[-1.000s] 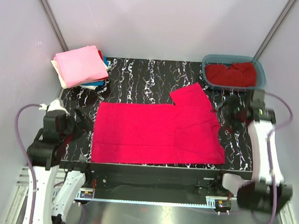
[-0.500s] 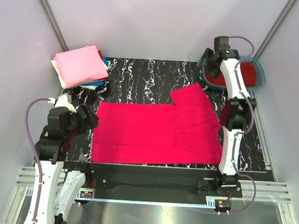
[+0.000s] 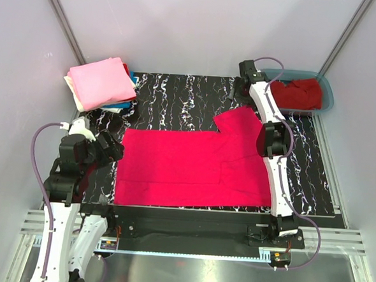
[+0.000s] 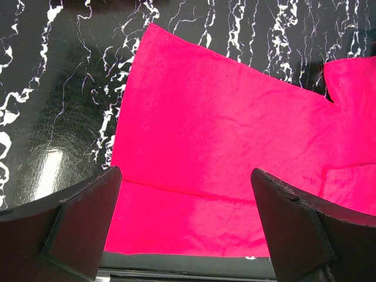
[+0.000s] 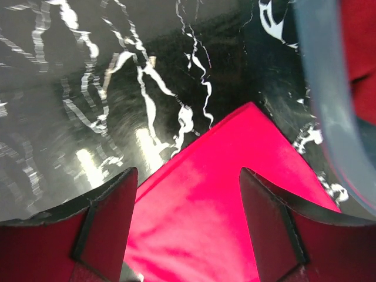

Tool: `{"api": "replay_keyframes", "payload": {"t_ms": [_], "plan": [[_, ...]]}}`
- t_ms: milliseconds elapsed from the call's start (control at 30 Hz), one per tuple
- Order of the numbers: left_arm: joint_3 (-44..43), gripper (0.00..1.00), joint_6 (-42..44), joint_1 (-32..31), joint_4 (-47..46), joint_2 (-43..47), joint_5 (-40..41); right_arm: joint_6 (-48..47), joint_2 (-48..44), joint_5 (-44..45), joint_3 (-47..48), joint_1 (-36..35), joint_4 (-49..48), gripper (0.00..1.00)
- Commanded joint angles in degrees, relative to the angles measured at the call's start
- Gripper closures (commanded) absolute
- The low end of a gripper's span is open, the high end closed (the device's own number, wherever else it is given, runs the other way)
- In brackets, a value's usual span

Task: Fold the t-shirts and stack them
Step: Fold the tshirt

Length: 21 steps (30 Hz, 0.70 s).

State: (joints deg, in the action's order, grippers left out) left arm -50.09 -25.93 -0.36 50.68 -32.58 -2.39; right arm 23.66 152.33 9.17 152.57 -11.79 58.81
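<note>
- Red shirt [image 3: 199, 167] lies partly folded mid-table [image 3: 178, 95]. Its sleeve [image 3: 237, 121] points far-right, and the near fold runs along the near table edge.
- Step, by my judgement: a later fold of this shirt, grasp not yet made.
- Right tool [image 5: 188, 173] hovers over the sleeve's far corner, jaws apart, holding nothing.
- Left tool [image 4: 187, 176] is wide and empty, just off the shirt's left edge.
- Next move calls for pinching the sleeve corner and carrying it inward.
- Room: tub [image 3: 328, 92] is near the sleeve on the right. Stack [image 3: 102, 81] sits far-left, well apart.
</note>
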Motion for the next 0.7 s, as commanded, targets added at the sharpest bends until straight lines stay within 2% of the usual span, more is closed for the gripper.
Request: {"api": "replay_keyframes", "payload": {"t_ms": [0, 200, 267, 367, 467, 500, 567, 600, 633, 667], "plan": [[0.08, 0.01, 0.88, 0.27, -2.86, 0.32, -0.77, -1.16, 2.53, 4.27, 1.51, -0.42, -1.5, 0.23], [0.43, 0.01, 0.71, 0.36, -3.21, 0.85, -1.29, -1.77, 4.55, 6.04, -0.96, -0.78, -2.73, 0.24], [0.51, 0.01, 0.8, 0.27, -3.22, 0.76, -1.39, -2.21, 5.6, 6.04, -0.17, -0.78, -2.47, 0.29], [0.43, 0.01, 0.71, 0.36, -3.13, 0.76, -1.12, -1.87, 5.7, 5.16, -1.74, -0.78, -2.91, 0.43], [0.43, 0.01, 0.62, 0.27, -3.04, 0.76, -1.12, -1.69, 5.7, 4.19, -3.07, -0.78, -3.08, 0.6], [0.43, 0.01, 0.71, 0.27, -3.04, 0.76, -1.04, -1.51, 5.7, 3.93, -3.33, -0.86, -3.08, 0.69], [0.43, 0.01, 0.62, 0.27, -2.95, 0.76, -0.95, -1.34, 5.08, 2.96, -4.64, -0.78, -3.08, 0.78], [0.43, 0.01, 0.71, 0.27, -2.95, 0.59, -0.95, -1.25, 4.73, 2.87, -5.0, -0.86, -3.26, 0.95], [0.43, 0.01, 0.53, 0.36, -2.95, 0.41, -0.95, -1.07, 3.68, 2.87, -5.96, -0.78, -3.17, 1.0], [0.43, 0.01, 0.53, 0.27, -3.04, 0.32, -0.95, -0.99, 2.98, 2.87, -6.67, -0.78, -3.26, 1.0]]}}
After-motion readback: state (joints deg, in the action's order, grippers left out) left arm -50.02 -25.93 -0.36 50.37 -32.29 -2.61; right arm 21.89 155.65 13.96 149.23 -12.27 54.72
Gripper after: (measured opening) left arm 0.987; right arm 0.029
